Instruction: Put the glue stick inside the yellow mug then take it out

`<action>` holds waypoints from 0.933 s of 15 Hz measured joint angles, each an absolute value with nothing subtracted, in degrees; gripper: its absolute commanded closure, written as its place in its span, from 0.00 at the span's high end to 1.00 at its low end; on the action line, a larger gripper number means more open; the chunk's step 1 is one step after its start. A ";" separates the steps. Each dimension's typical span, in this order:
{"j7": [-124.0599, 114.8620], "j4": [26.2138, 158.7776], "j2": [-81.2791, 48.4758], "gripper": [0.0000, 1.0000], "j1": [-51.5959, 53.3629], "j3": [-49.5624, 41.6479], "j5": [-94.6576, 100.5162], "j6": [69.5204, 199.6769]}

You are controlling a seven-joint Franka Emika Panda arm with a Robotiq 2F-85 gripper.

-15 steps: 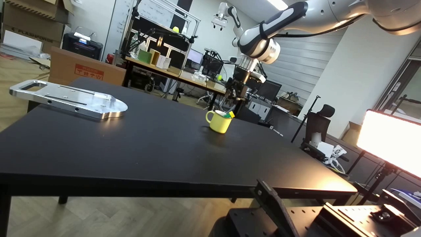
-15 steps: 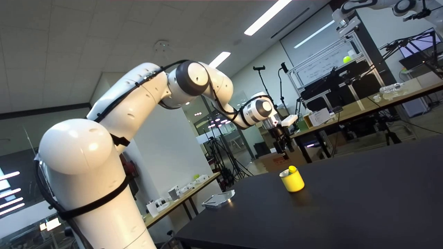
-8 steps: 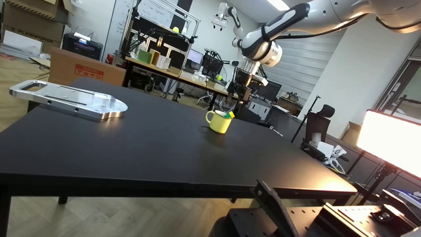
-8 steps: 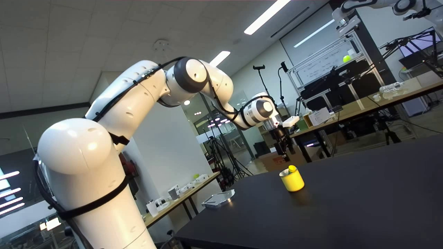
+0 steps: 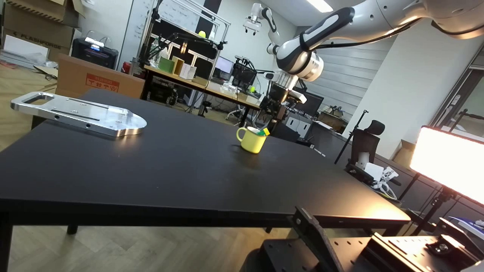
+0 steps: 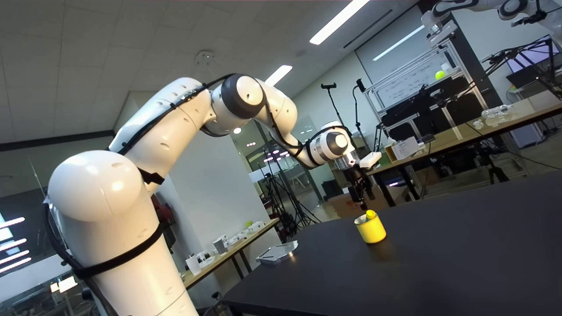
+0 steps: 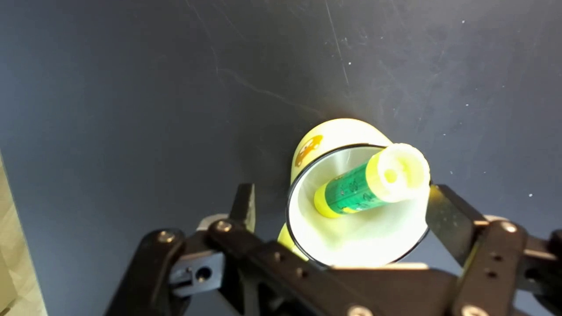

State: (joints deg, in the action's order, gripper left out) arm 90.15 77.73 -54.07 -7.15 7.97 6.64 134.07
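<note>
The yellow mug stands upright on the dark table in both exterior views [image 5: 252, 142] [image 6: 372, 230]. It also shows in the wrist view [image 7: 342, 131], its handle partly hidden by my gripper. The glue stick, green with yellow ends, leans inside it, its top end above the rim. It shows in both exterior views [image 5: 263, 132] [image 6: 371, 214] and in the wrist view [image 7: 351, 191]. My gripper [image 7: 342, 191] is open, with nothing held, above the mug. It shows in both exterior views [image 5: 274, 120] [image 6: 362, 204]. In the wrist view, its right finger overlaps the mug's rim; contact cannot be told.
A flat silver metal plate with a handle slot lies on the table in both exterior views [image 5: 81, 113] [image 6: 277, 253]. A table edge shows at the lower left in the wrist view. In exterior view 1, a bright light panel [image 5: 450, 164] stands to the right of the table and a black bracket [image 5: 314, 238] is in the foreground.
My gripper has come down a little towards the mug, and its tilt has shifted slightly. The mug and the glue stick have not moved.
</note>
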 measured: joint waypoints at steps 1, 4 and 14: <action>90.06 78.05 -54.06 1.00 -7.30 7.97 5.95 134.27; 90.11 79.43 -53.89 1.00 -8.10 8.29 2.67 134.78; 92.42 88.43 -52.37 0.75 -14.89 13.47 -7.16 148.25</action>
